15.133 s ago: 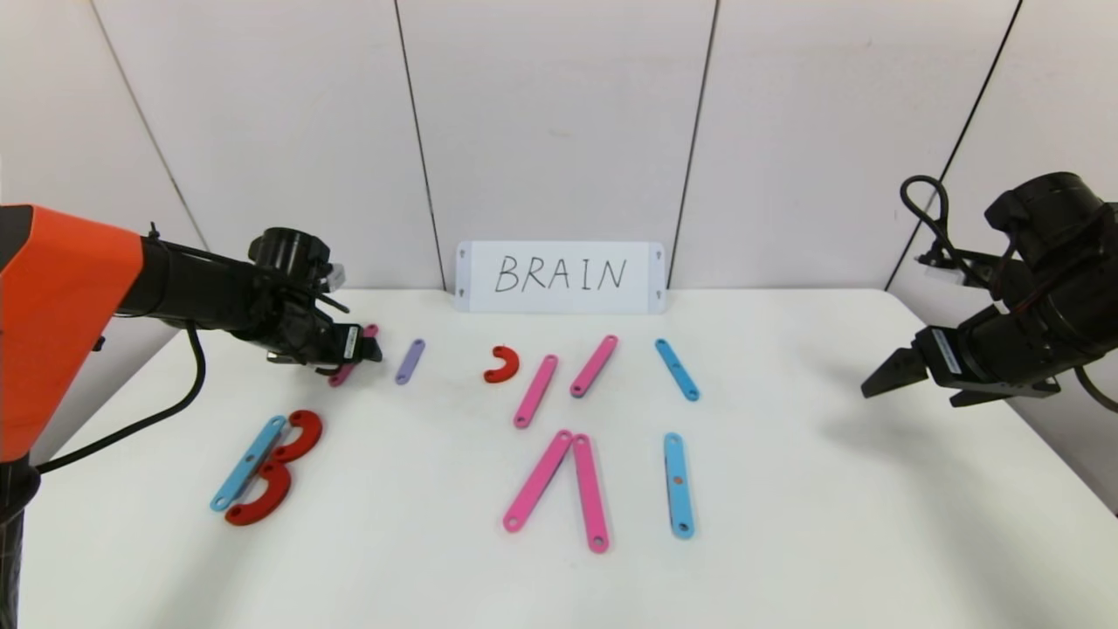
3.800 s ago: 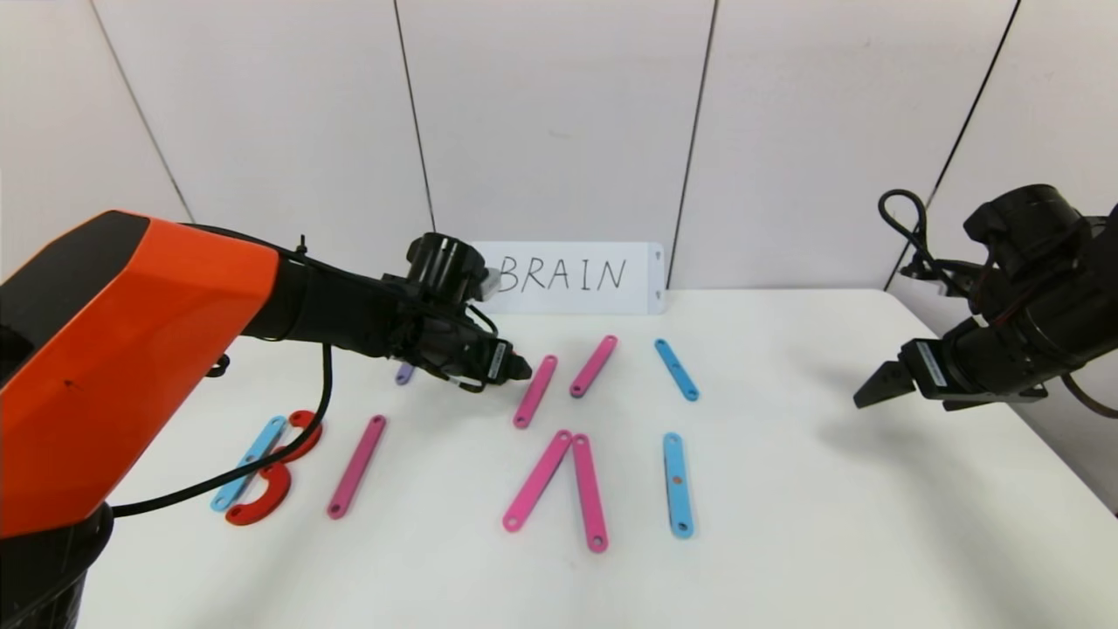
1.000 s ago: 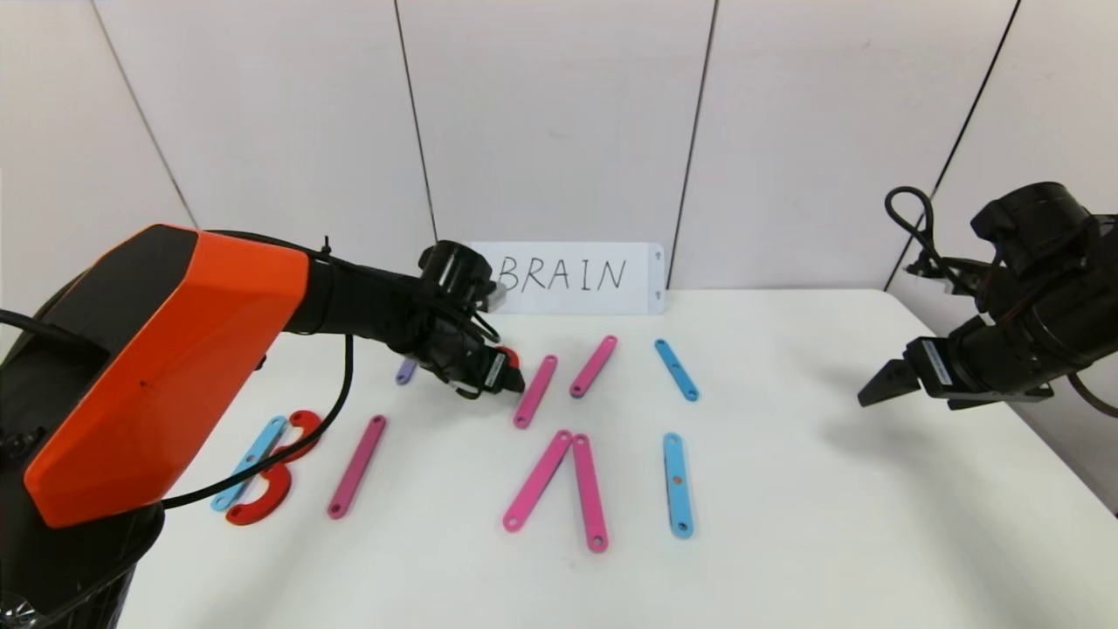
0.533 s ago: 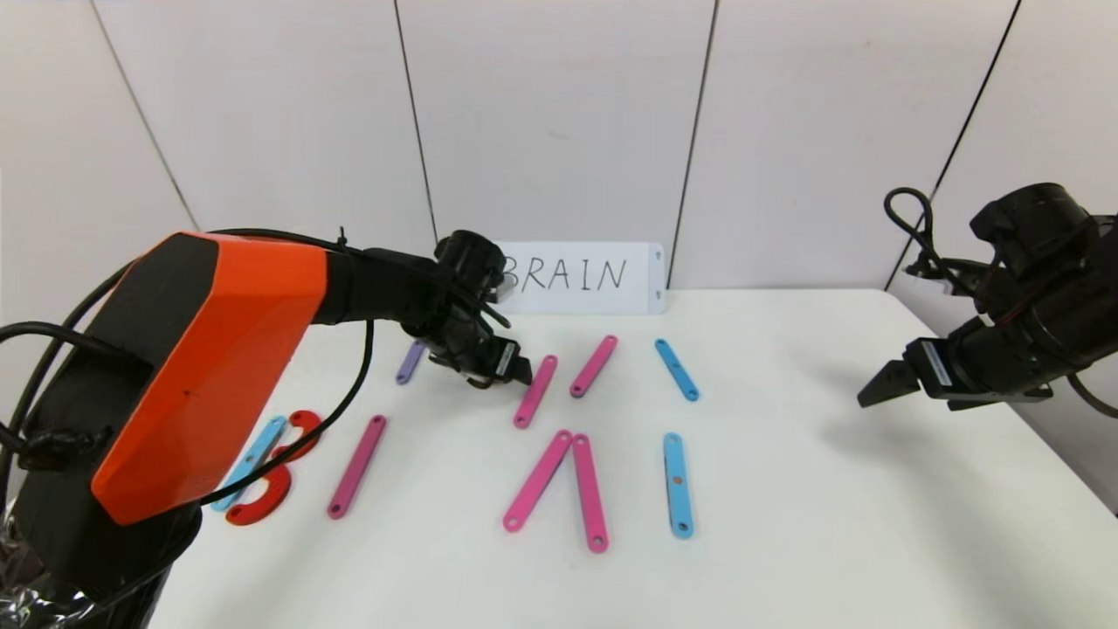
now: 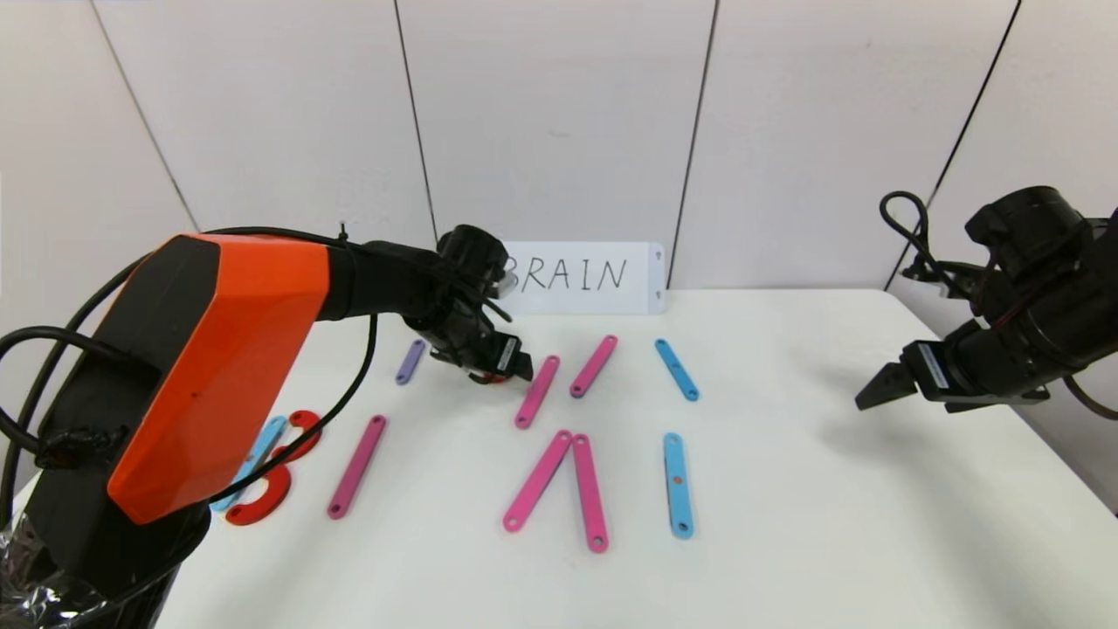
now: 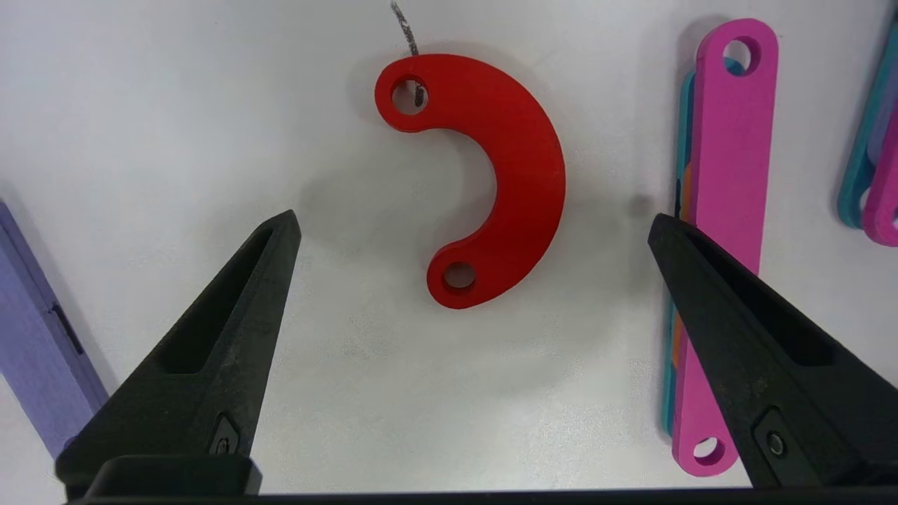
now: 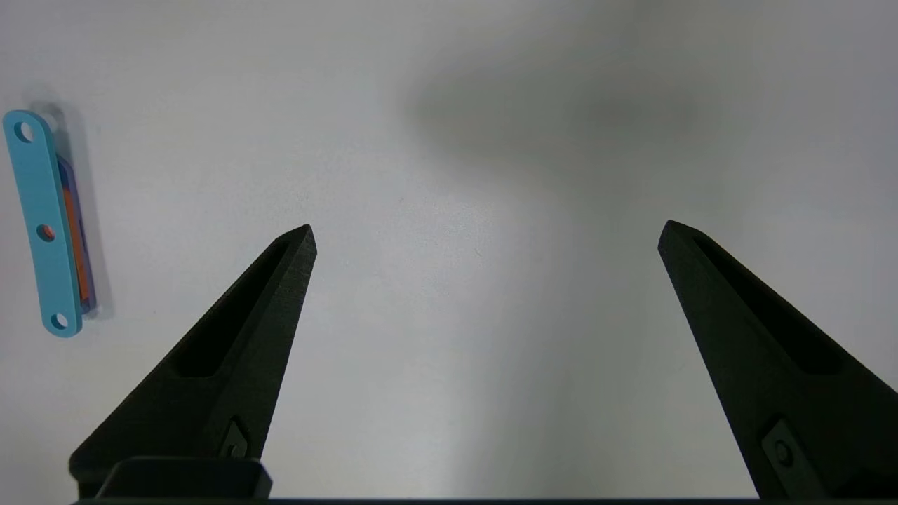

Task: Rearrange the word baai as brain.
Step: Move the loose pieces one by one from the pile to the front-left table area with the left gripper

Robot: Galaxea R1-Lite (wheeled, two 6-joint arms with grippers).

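Note:
The word lies as flat pieces on the white table (image 5: pixel 786 524). At the front left a blue bar (image 5: pixel 262 444) and two red arcs (image 5: pixel 262 502) form a B, with a magenta bar (image 5: pixel 356 466) beside it. Two pink bars (image 5: pixel 559 485) lean together, and a blue bar (image 5: pixel 678 483) lies to their right. My left gripper (image 5: pixel 517 369) hangs open just above a small red arc (image 6: pixel 505 175), which lies loose ahead of its tips (image 6: pixel 473 221). My right gripper (image 5: pixel 873 391) hovers open over bare table at the right (image 7: pixel 487 229).
A white card (image 5: pixel 594 278) reading BRAIN leans on the back wall. Spare pieces lie behind the word: a purple bar (image 5: pixel 409 361), two pink bars (image 5: pixel 536 390) (image 5: pixel 594 365) and a blue bar (image 5: pixel 677 369). The pink bar (image 6: pixel 722 231) lies close by one left finger.
My left arm has swung its wrist a little toward the back and right, and its gripper now covers most of the red arc in the head view. Both grippers stay open; the magenta bar has moved from the back left to beside the B.

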